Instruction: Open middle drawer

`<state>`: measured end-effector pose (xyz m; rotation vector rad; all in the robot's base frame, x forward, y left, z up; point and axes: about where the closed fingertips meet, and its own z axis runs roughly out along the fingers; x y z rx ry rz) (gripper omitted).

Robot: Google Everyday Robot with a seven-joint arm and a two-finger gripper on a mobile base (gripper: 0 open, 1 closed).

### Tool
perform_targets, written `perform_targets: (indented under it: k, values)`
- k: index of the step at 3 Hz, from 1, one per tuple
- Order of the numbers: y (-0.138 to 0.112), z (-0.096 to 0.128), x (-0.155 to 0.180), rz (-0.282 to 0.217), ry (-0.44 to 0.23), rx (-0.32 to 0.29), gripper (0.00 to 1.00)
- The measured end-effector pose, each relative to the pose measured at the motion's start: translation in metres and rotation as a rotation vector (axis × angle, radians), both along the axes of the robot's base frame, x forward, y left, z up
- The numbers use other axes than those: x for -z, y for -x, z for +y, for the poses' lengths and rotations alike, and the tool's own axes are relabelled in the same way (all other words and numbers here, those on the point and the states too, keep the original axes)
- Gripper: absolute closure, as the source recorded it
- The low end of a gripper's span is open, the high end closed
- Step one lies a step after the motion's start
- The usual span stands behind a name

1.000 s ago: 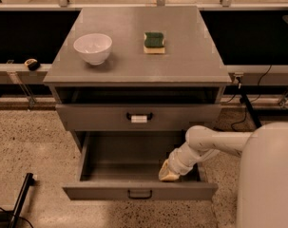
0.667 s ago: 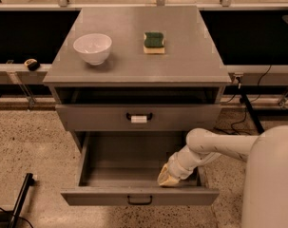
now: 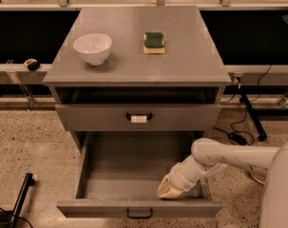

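Observation:
The middle drawer (image 3: 100, 208) is a wide grey metal drawer, pulled far out of the cabinet toward the camera. Its inside is bare. Its small black loop handle (image 3: 139, 214) sits on the low front at the bottom of the view. My gripper (image 3: 168, 190) reaches down inside the drawer at its right side, close behind the front wall. My white arm (image 3: 219, 156) comes in from the right. The drawer above (image 3: 86, 118), with a white tag (image 3: 139, 119) on its handle, stands nearly closed. Any drawer below is hidden.
A white bowl (image 3: 92, 47) and a green sponge (image 3: 154, 42) sit on the cabinet top (image 3: 134, 70). Black cables (image 3: 238, 137) lie on the speckled floor at the right. A black rod (image 3: 21, 196) leans at the lower left.
The middle drawer has slid further out toward the camera. My gripper has moved forward with it, staying behind the front wall.

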<state>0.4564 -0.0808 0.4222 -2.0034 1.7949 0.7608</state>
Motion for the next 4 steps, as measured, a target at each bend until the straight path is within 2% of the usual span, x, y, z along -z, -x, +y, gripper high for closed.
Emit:
perform_targets:
  k: [2,3,4]
  values:
    - [0.038,-0.003,-0.01,0.026,-0.039,-0.001,1.0]
    - [0.042,-0.006,-0.02,-0.036,-0.12,0.04,1.0]
    - [0.033,-0.023,-0.048,-0.188,-0.223,0.098,1.0]
